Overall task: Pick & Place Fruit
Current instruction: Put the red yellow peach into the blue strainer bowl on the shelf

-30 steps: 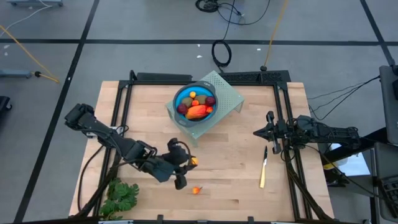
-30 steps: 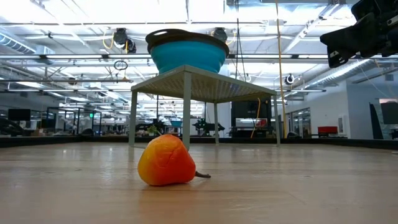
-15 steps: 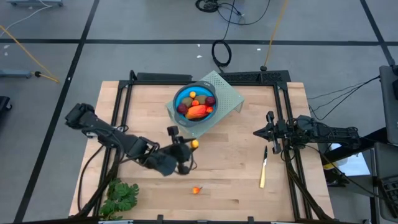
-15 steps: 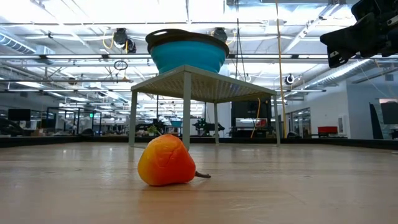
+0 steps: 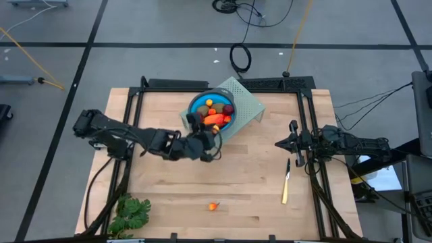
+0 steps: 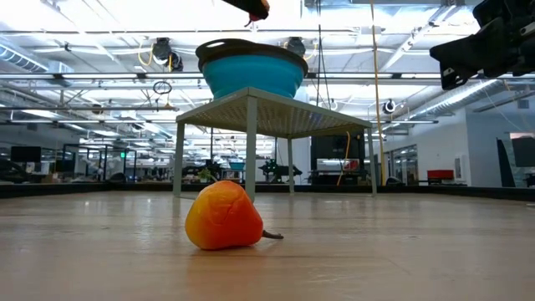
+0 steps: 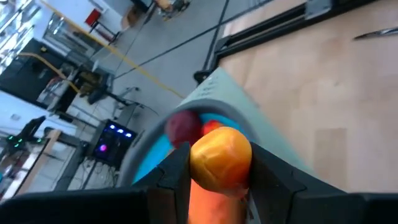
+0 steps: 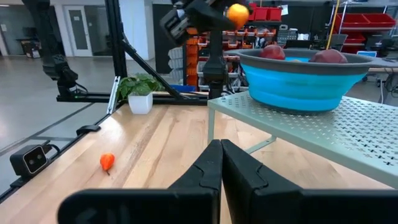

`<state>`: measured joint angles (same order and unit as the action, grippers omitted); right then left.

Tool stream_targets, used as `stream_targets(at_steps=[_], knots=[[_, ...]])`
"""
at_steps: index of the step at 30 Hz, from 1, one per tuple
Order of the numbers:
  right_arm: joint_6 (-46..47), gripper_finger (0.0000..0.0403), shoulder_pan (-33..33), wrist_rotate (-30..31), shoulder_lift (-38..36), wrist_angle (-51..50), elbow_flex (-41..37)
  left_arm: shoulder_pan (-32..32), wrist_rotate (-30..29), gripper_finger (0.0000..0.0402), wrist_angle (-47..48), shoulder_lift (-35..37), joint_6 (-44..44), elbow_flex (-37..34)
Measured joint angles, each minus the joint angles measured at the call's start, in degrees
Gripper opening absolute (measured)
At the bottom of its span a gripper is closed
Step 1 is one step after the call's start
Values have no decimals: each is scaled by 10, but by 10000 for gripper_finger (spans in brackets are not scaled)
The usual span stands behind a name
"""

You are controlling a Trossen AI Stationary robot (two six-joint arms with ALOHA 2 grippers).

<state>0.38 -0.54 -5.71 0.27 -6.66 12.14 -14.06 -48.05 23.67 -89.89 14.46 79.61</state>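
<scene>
My left gripper [image 5: 210, 137] hangs beside the near-left rim of the blue bowl [image 5: 196, 106] and is shut on a small round orange fruit [image 7: 221, 155]; the right wrist view shows this fruit [image 8: 237, 14] held above rim height. The bowl stands on a pale green perforated stand [image 5: 246, 101] and holds dark red balls, a long orange-red piece [image 5: 214, 121] and other fruit. One small orange-red fruit [image 5: 214, 206] lies on its side on the table near the near edge. My right gripper [image 5: 289, 144] waits shut at the right edge. My left gripper pinches the small orange fruit between its two fingers [image 7: 177, 177], one on each side of its round body [image 7: 205, 163]. The fingers come roughly level from the table's left. The fruit is lifted clear of the table, beside the bowl's rim.
A slim yellow-handled knife [image 5: 285, 182] lies on the table by my right gripper. A green leafy bunch [image 5: 131, 214] sits at the near left corner. Black rails run along the table's left, right and far edges. Bare wood lies between the stand and the near edge.
My left gripper has carried the orange fruit from the middle of the table toward the far edge and up, arriving at the bowl's near-left rim, turning so that it points toward the table's right. It has stayed shut on the fruit.
</scene>
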Motion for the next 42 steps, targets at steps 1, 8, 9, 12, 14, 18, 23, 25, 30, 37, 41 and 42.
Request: stream_targets(at_steps=[1, 8, 9, 12, 14, 18, 23, 25, 30, 37, 41, 42], knots=[[0, 0, 0, 2, 0, 0, 0, 8, 1, 127, 2, 0, 4, 3], [-2, 0, 0, 15, 0, 0, 0, 68, 62, 127, 19, 0, 8, 36], [-2, 0, 0, 15, 0, 0, 0, 76, 71, 127, 22, 0, 4, 41], [-1, 0, 0, 15, 0, 0, 0, 100, 81, 127, 34, 0, -3, 52], [-1, 0, 0, 15, 0, 0, 0, 114, 92, 127, 58, 0, -10, 63], [0, 0, 0, 15, 0, 0, 0, 143, 134, 127, 100, 0, -46, 84], [0, 0, 0, 15, 0, 0, 0, 177, 182, 127, 152, 0, -88, 107], [0, 0, 0, 15, 0, 0, 0, 190, 206, 127, 170, 0, -108, 115], [0, 0, 0, 14, 0, 0, 0, 221, 249, 127, 184, 0, -135, 120], [0, 0, 0, 14, 0, 0, 0, 256, 303, 127, 187, 0, -141, 120], [0, 0, 0, 14, 0, 0, 0, 275, 330, 127, 197, 0, -150, 120], [0, 0, 0, 14, 0, 0, 0, 279, 339, 127, 198, 0, -151, 120]])
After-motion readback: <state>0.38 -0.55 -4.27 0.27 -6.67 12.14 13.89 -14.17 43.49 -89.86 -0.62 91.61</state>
